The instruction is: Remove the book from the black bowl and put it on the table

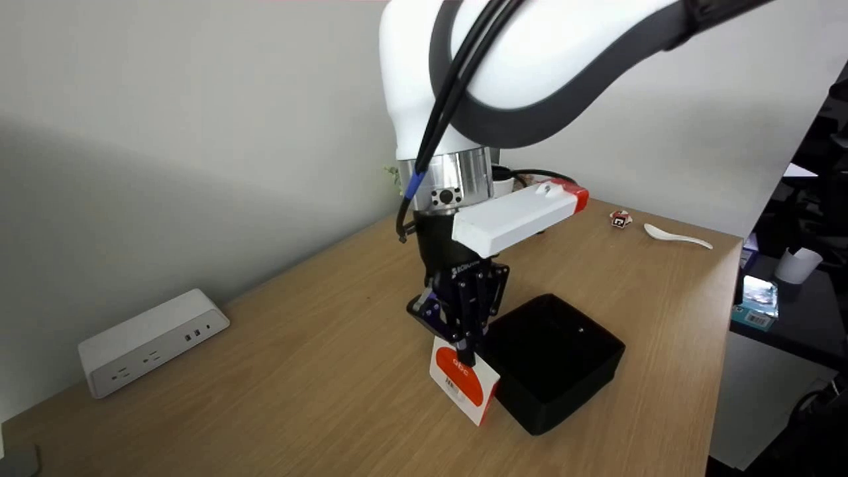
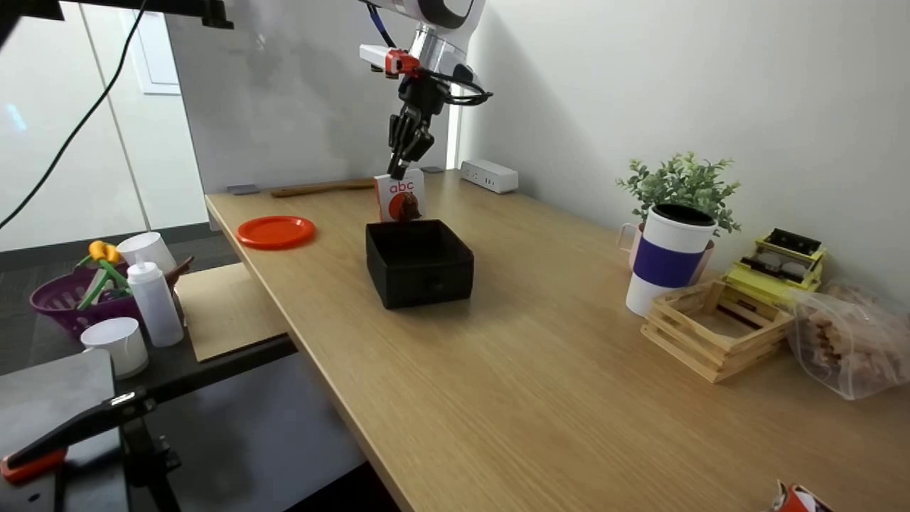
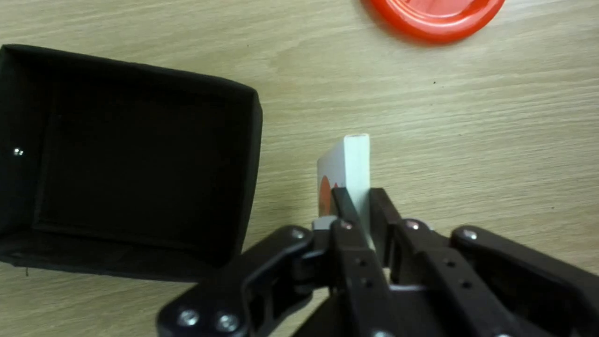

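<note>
Wrist view shows me the hand [image 3: 359,196] narrow, with the small abc book [image 3: 357,161] pinched between its two fingers [image 3: 384,213], the pale edge of the book turned toward the camera. The book is outside the black bin [image 3: 140,159], which I take for the bowl of the task; a strip of bare counter [image 3: 290,93] shows between the two. Both exterior views agree that it is roughly upright, just beside the bin. Whether its lower edge touches the counter, I cannot tell.

I judge that the removing is done and that the setting down is the step in hand. To do it well, I should go down slowly and straight, and stop when the lower edge meets the counter, because more pressing could turn the book in the grip. In an exterior view the book [image 1: 464,389] looks a little slanted; I am not sure, so I would level it before release. Such a narrow foot can tip over easily, therefore I should open the hand gently and only a little, then rise straight up. A shift away from the bin also seems wise, so that a falling book does not lean on its wall.
</note>
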`<state>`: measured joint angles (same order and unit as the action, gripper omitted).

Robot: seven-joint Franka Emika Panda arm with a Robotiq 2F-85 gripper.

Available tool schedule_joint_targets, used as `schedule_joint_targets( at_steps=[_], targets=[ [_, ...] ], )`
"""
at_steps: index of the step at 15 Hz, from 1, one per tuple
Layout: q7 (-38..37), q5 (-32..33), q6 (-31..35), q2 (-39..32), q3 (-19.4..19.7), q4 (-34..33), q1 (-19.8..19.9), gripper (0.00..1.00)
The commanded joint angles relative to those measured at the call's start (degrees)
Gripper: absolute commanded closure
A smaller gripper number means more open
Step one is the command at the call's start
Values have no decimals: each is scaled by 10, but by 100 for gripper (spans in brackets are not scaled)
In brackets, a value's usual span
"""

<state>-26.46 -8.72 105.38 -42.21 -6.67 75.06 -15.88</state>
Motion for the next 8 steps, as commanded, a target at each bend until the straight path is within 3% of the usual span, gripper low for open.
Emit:
schedule_joint_targets(
  at_steps=[1, 8],
  targets=[
    [21, -27, -18, -31, -3, -30, 14, 97],
    [27, -49, -24, -49, -2, -36, 25, 97]
  ],
)
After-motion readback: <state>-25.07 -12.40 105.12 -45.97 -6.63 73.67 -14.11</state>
